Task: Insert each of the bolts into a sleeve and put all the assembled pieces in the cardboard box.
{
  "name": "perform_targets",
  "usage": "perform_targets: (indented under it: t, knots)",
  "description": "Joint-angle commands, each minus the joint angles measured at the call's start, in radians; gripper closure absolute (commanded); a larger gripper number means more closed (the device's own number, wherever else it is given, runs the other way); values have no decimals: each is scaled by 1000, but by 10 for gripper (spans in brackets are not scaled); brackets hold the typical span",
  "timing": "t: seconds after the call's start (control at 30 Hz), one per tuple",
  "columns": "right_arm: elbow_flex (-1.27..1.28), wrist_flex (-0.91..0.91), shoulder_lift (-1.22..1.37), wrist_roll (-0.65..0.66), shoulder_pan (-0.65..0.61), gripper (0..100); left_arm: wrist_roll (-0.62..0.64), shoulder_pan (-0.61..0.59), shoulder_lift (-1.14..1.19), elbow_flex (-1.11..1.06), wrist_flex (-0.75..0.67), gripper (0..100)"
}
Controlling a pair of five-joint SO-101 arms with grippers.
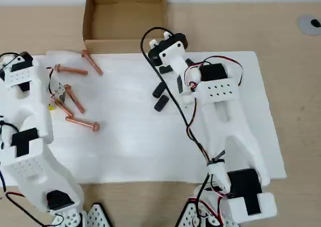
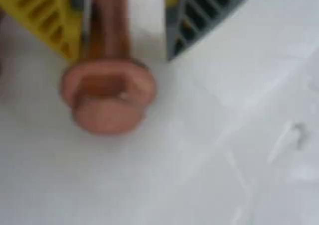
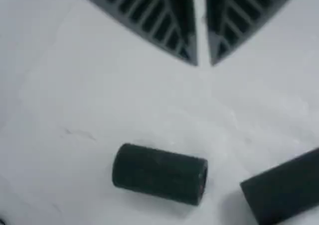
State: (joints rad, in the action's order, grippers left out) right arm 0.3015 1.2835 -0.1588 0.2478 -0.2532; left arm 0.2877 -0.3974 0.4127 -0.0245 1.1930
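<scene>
Jaws of the left gripper point(image 2: 122, 46) clamp the shank of a copper bolt point(image 2: 107, 93) near the white sheet's point(image 1: 150, 151) left edge, while the right gripper point(image 3: 202, 60) hangs nearly closed and empty over a black sleeve point(image 3: 159, 174) mid-sheet; both parts look light and rigid, best pinched across their round sides.

table: light wooden top point(image 1: 293, 71)
on it: white foam sheet point(image 1: 130, 141), open brown cardboard box point(image 1: 115, 46)
on sheet: copper bolts point(image 1: 71, 70), black cylindrical sleeves point(image 1: 161, 103)
</scene>
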Motion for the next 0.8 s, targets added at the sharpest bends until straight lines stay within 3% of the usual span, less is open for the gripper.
perform_targets:
  t: [0.0, 0.1, 0.3, 0.43, 0.77]
  knots:
    - [-56, -14, 1, 9, -12, 989, 11, 12, 58, 54, -6, 899]
    - [-56, -14, 1, 9, -12, 989, 11, 12, 58, 52, -5, 1000]
    - [-56, 18, 2, 9, -12, 989, 3, 12, 41, 75, 41, 991]
    - [-62, 61, 2, 9, -15, 989, -32, 20, -48, 150, 155, 991]
    - [-62, 58, 2, 41, -12, 989, -166, 176, -587, 219, 376, 991]
